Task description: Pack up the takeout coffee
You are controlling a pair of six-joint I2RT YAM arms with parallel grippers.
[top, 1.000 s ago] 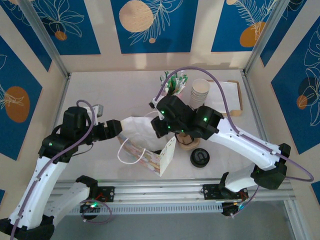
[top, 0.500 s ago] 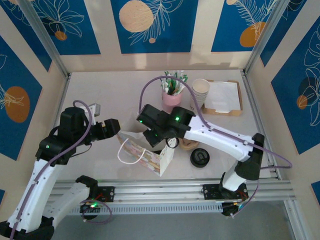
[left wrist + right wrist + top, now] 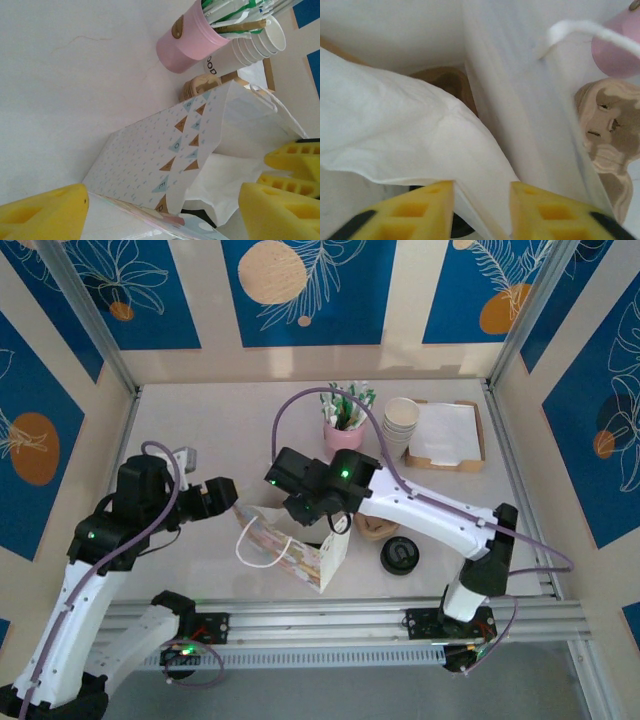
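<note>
Looking down on the pale table (image 3: 200, 420), we note the left arm (image 3: 100, 540) reaching in from the left and the right arm (image 3: 430, 515) bent across from the right, both meeting at a patterned paper bag (image 3: 292, 552) that stands near the front edge with its mouth up. At the back right sit a napkin tray (image 3: 481, 440), a stack of cream cups (image 3: 402, 420) touching its left side, and a pink cup (image 3: 342, 436) of sticks just beside those. A brown cup tray (image 3: 378, 530) lies right of the bag, with a black lid stack (image 3: 398, 556) near it. The left gripper (image 3: 232, 496) is at the bag's far-left rim; its yellow fingers (image 3: 45, 212) stand wide apart with the bag's edge between them, clamped on nothing we can make out. The right gripper (image 3: 481, 192) is down inside the bag among white paper, its pads (image 3: 405, 212) parted and not pressing anything. Below them a dark curved patch shows, which we take for the lid of the takeout coffee (image 3: 457, 229), low in the bag; its cup is hidden.
</note>
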